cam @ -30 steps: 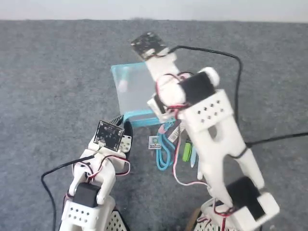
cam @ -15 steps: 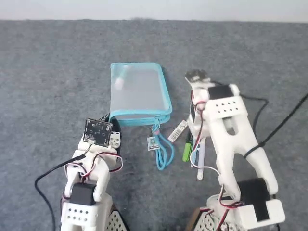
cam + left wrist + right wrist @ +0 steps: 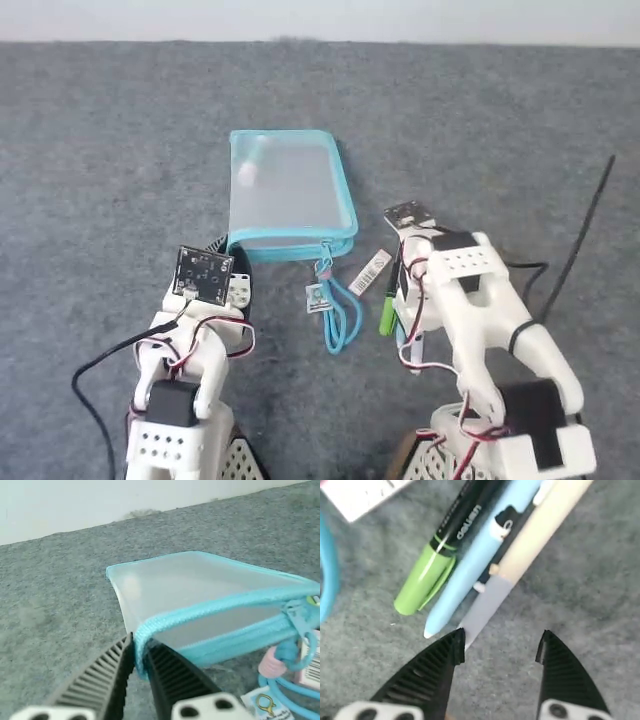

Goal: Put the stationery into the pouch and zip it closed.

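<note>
Here, leftmost: left gripper (image 3: pixel 137 652), clenched on the near corner of the pouch (image 3: pixel 200 595), held up off the grey surface (image 3: pixel 100 150). Next: blue strap (image 3: pixel 340 315) trailing from the pouch's near edge. Then green highlighter (image 3: pixel 427 580), light blue pen (image 3: pixel 470 575) and cream-and-grey pen (image 3: pixel 535 530), side by side just beside the pouch. Rightmost: right gripper (image 3: pixel 500 642), jaws spread over the pen tips, grasping nothing.

The high camera looks steeply down from well above, the farthest off. The left wrist camera sits close behind the left gripper (image 3: pixel 140 647), facing low ahead at the translucent turquoise-edged zip pouch (image 3: pixel 200 590). The right wrist camera looks down past the right gripper (image 3: pixel 502 637), very near the green-capped black marker (image 3: pixel 427 575) just ahead. The high view shares both.
</note>
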Action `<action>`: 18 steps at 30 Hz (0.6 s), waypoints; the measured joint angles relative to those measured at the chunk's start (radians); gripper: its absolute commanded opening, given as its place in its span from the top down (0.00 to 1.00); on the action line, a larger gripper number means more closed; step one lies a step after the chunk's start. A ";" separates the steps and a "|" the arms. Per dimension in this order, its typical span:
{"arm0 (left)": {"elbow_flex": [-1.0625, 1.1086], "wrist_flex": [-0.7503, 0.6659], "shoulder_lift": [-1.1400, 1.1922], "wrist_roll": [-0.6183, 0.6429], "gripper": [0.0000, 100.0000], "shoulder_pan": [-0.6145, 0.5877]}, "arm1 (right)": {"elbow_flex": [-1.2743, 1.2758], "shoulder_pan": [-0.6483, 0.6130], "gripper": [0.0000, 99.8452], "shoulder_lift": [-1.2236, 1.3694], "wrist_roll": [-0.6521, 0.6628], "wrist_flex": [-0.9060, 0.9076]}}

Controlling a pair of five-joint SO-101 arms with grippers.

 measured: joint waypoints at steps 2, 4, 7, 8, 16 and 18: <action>0.000 0.000 0.000 0.000 0.99 0.000 | 0.003 0.000 0.77 -0.002 0.000 -0.009; 0.000 0.000 0.000 0.000 0.99 0.000 | 0.005 0.000 0.77 -0.002 -0.002 -0.011; 0.000 0.000 0.000 0.000 0.99 0.000 | 0.011 0.002 0.77 0.000 -0.002 -0.012; 0.000 0.000 0.000 0.000 0.99 0.000 | 0.018 0.002 0.77 0.000 0.000 -0.017; 0.000 0.000 0.000 0.000 0.99 0.000 | 0.072 -0.009 0.96 -0.002 0.000 -0.063; 0.000 0.000 0.000 0.000 0.99 0.000 | 0.072 0.011 1.00 -0.003 0.000 -0.064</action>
